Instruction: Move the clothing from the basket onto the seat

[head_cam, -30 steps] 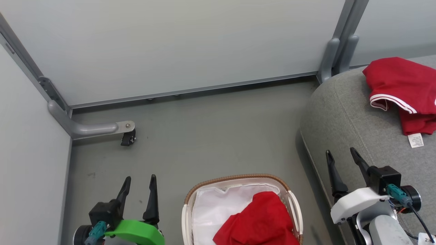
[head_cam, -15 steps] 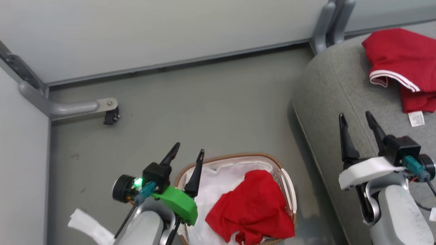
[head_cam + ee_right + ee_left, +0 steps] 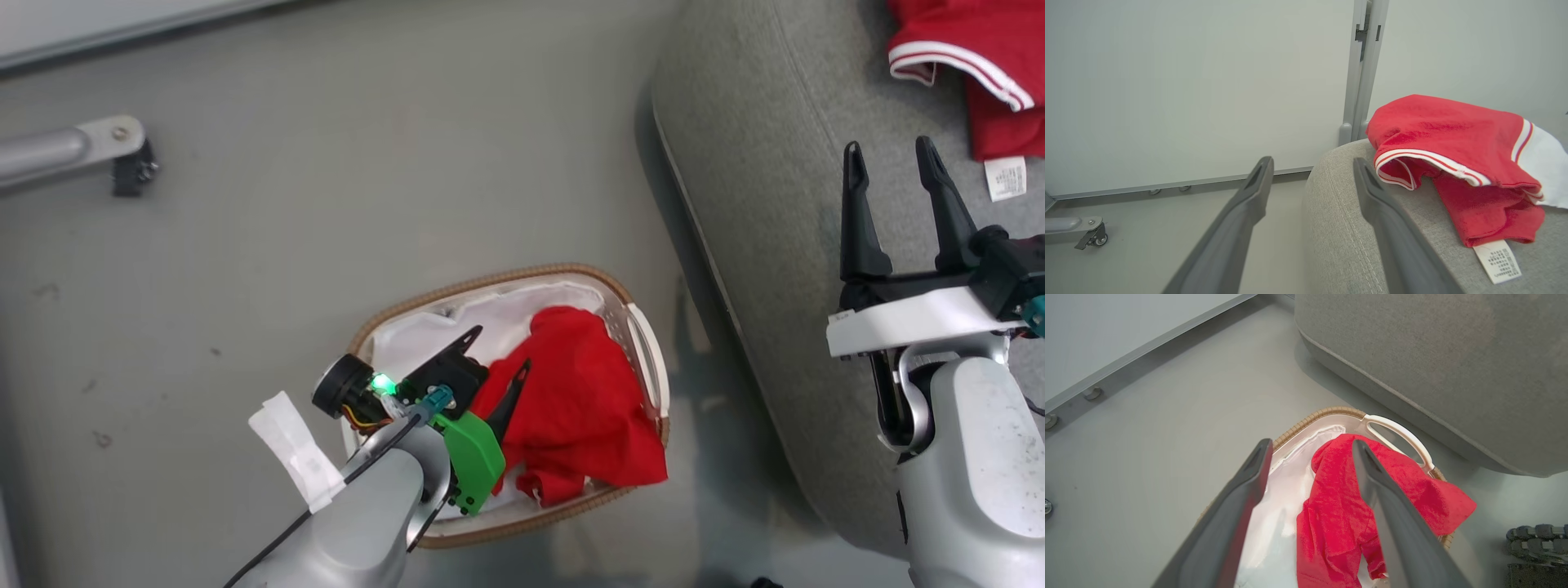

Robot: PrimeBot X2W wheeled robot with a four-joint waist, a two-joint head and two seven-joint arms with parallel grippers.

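Note:
A plain red garment (image 3: 580, 408) (image 3: 1339, 514) lies crumpled in the right half of the white basket (image 3: 490, 282) (image 3: 1323, 414), on its white liner (image 3: 424, 335). My left gripper (image 3: 500, 348) (image 3: 1311, 443) hangs open just above the basket, one finger over the liner and the other over the garment's left edge. The striped red garment (image 3: 971, 57) (image 3: 1453, 139) with its white tag rests on the grey seat (image 3: 759, 163) (image 3: 1347, 228). Over the seat's rounded edge my right gripper (image 3: 889, 147) (image 3: 1313, 160) stands open and holds nothing, short of that garment.
The basket stands on the grey floor beside the seat's side (image 3: 1433, 355). A partition foot with a caster (image 3: 122, 163) (image 3: 1090, 237) sits at the far left. A grey post (image 3: 1363, 69) rises behind the seat. A black roller wheel of my base stands near the basket.
The head camera has tilted down, shifting the whole scene up. My left gripper has swung right from the bare floor to over the basket. The right gripper stays open by the seat.

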